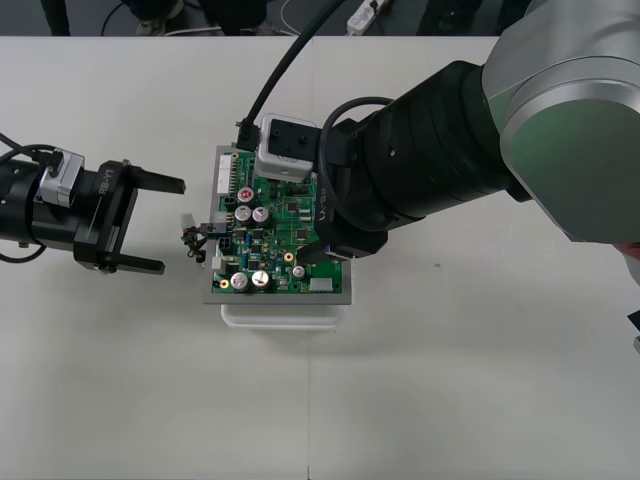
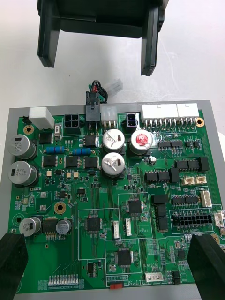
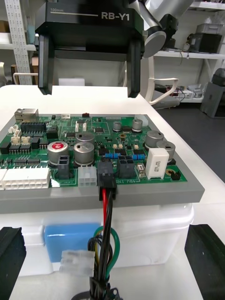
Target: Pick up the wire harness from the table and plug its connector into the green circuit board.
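Note:
The green circuit board [image 1: 285, 225] sits on its white base [image 1: 285, 318] mid-table. The harness's black plug [image 3: 106, 180] is seated in a socket at the board's left edge [image 2: 92, 112]. Its red, black and green wires [image 3: 107, 220] hang down beside the base [image 3: 154, 229] and show as a small bundle [image 1: 192, 240]. My left gripper [image 1: 150, 225] stands open just left of the wires, touching nothing. Over the board, my right gripper [image 2: 110, 262] is open, with its fingers [image 2: 206, 262] apart above the board's right side.
A small white connector [image 3: 75, 262] hangs by the wire bundle, clear of the base. The right arm's black forearm [image 1: 430, 160] covers the board's right half. Bare table stretches in front of the base and to both sides.

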